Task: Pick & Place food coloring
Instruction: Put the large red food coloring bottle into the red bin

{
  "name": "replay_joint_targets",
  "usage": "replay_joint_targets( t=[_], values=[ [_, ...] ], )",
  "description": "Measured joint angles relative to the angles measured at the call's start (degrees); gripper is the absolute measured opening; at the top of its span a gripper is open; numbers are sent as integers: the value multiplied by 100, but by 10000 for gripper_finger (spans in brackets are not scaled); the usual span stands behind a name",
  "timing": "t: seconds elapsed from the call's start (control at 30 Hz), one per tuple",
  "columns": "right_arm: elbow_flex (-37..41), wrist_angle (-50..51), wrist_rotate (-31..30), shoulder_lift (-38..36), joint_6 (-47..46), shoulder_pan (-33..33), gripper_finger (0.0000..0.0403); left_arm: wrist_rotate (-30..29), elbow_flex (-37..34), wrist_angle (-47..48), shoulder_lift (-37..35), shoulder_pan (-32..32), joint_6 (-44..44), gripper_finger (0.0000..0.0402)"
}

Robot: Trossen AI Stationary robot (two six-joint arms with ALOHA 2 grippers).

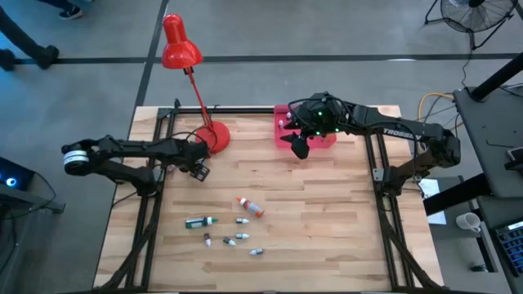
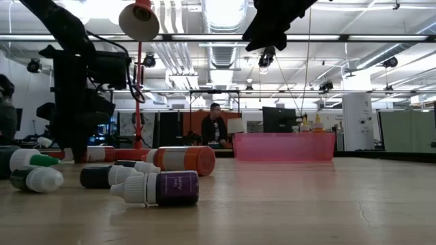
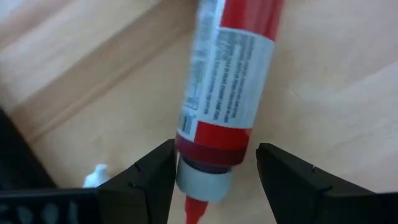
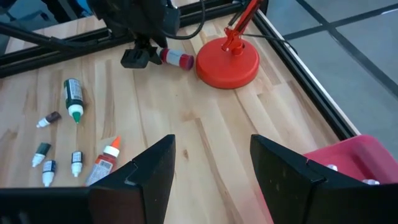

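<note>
Straddled by the left claw's (image 3: 214,180) parted fingers — red food coloring tube (image 3: 227,93), flat on the surface (image 1: 327,229) beside the lamp base (image 1: 216,135), not yet gripped. Next: clench, lift, carry to the pink tray (image 1: 282,114). Right claw (image 1: 301,147) released — hovering by that tray.

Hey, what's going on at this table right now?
A two-armed robot is sorting food coloring into the pink tray. The left hand is down beside the red lamp's base, open around a red bottle lying on the wood, not yet closed on it. The right hand hangs open at the tray's near edge. Seven more bottles lie loose on the table's near side.
</note>
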State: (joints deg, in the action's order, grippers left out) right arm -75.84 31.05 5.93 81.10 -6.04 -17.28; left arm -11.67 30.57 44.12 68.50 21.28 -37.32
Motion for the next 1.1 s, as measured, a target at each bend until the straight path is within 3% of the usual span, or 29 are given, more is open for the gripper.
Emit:
replay_joint_targets(
  t=[0.17, 0.43, 0.57, 0.63, 0.93, 1.1],
  values=[
    [62, -2, -2, 0, 2, 2, 201, 269, 40, -98, 341, 0, 27, 178],
    [64, -2, -4, 0, 21, 2, 201, 316, 96, -107, 448, 0, 37, 93],
    [64, -4, -4, 0, 20, 2, 201, 429, 269, -105, 370, 0, 13, 92],
    [64, -5, -4, 0, 17, 2, 201, 785, 449, -104, 316, 0, 16, 92],
    [64, -2, 15, 0, -647, 2, 201, 3424, 1632, 198, 4, -38, -109, 96],
    [97, 11, 55, 0, -821, 2, 201, 4381, 1926, 1042, 7, -43, -471, 98]
  ],
)
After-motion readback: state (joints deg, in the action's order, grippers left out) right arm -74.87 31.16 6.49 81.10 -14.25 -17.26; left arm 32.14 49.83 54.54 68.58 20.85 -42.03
